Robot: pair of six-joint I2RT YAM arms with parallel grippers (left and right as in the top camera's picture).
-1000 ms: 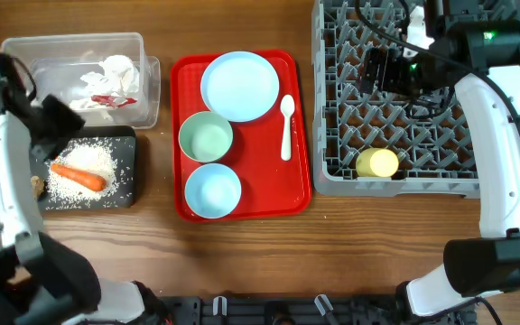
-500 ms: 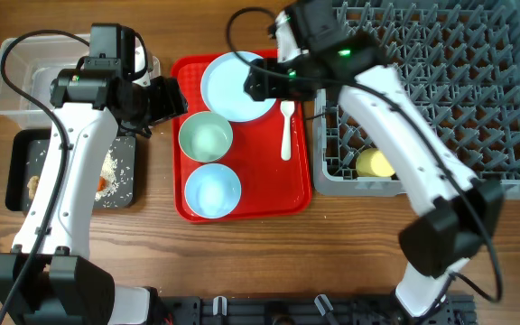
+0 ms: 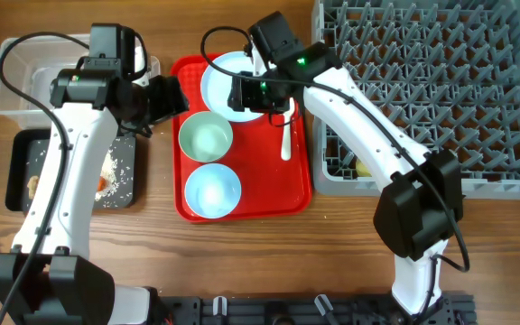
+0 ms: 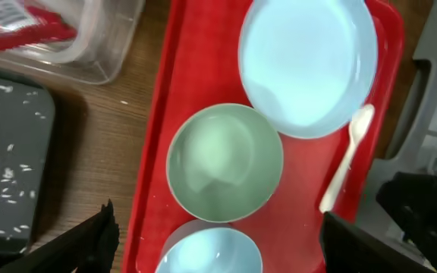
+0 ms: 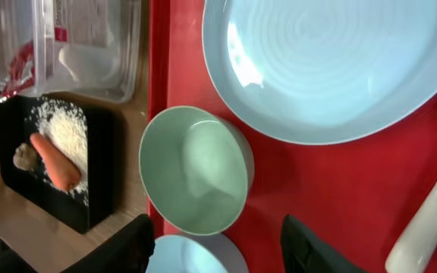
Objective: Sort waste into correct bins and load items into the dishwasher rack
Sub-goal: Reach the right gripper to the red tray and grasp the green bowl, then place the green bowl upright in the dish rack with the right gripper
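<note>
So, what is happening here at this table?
Two robot arms are clearing a table. The right gripper hangs open over the plate on the red tray; the left gripper, also open, is near the green bowl. Neither holds anything. The plate, that bowl, the blue bowl and the spoon are on the tray, not in the rack. In the black tray lie carrot and rice, in the clear tub the wrapper.

Wooden table [image 3: 332,253], overhead view: clear tub [image 3: 21,81] at far left, black tray [image 3: 18,171] just beside it on near side, red serving tray [image 3: 292,181] at centre, dishwasher rack [image 3: 441,81] close alongside at right.
</note>
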